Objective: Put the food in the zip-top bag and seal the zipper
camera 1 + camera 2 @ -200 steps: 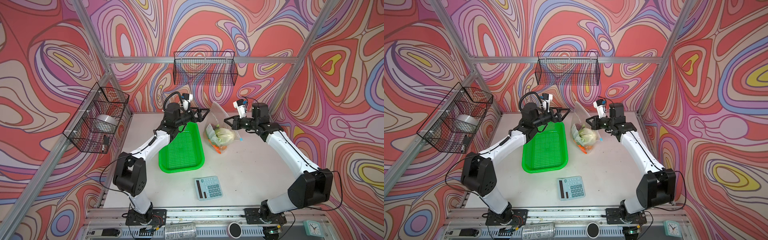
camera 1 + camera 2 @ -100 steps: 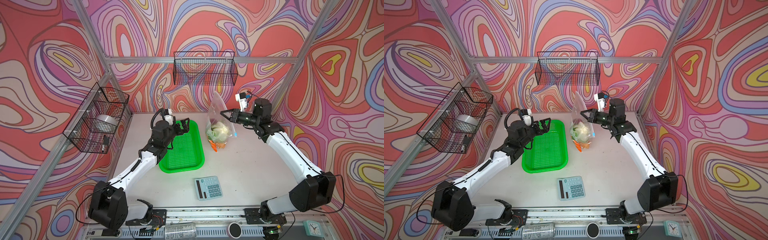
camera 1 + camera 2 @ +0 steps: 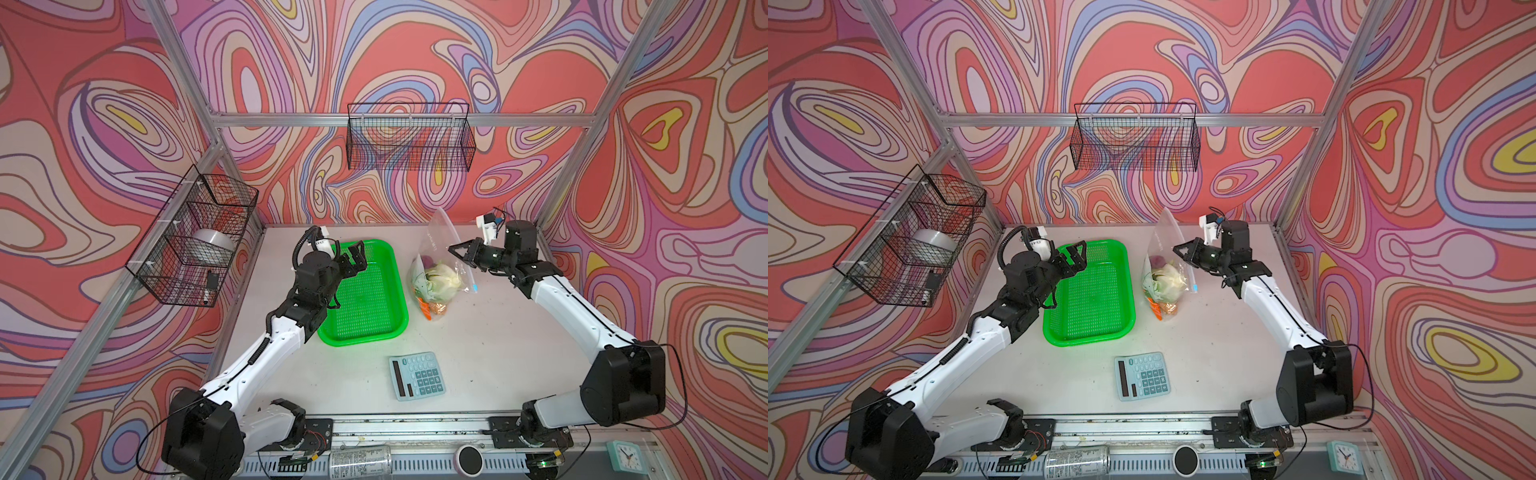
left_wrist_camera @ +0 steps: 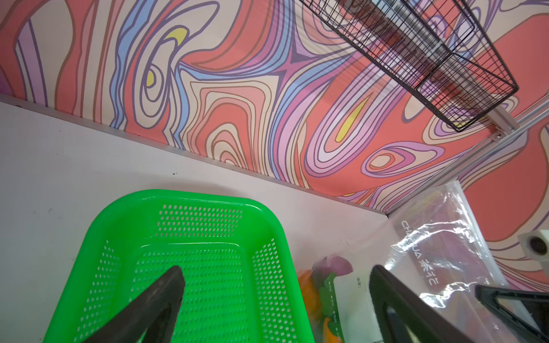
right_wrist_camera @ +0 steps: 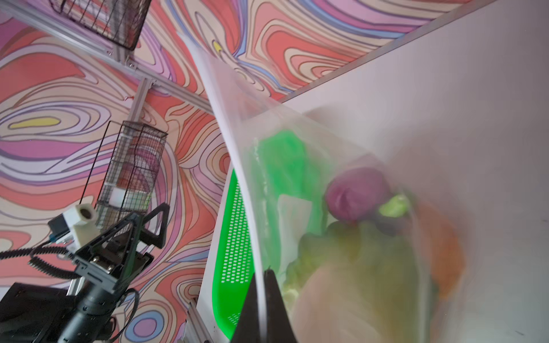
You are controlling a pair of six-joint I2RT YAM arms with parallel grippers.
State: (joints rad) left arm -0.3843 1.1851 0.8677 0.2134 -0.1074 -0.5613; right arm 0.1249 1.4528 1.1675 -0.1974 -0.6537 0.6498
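My right gripper (image 3: 451, 249) is clamped on the bag (image 3: 434, 245) by its mouth edge, food (image 3: 438, 282) inside, at three o'clock of the basket (image 3: 361, 338). My left gripper (image 3: 349, 252) gapes empty; I should hold that edge taut for zipping.

I see green basket (image 3: 365, 299) near worktop (image 3: 478, 340) centre; blue calculator (image 3: 417, 376) at its 5 o'clock; wire basket (image 3: 409, 137) on wall, 12 o'clock.

food (image 5: 356, 252) blurred (right wrist), left hand (image 4: 276, 270) cropped
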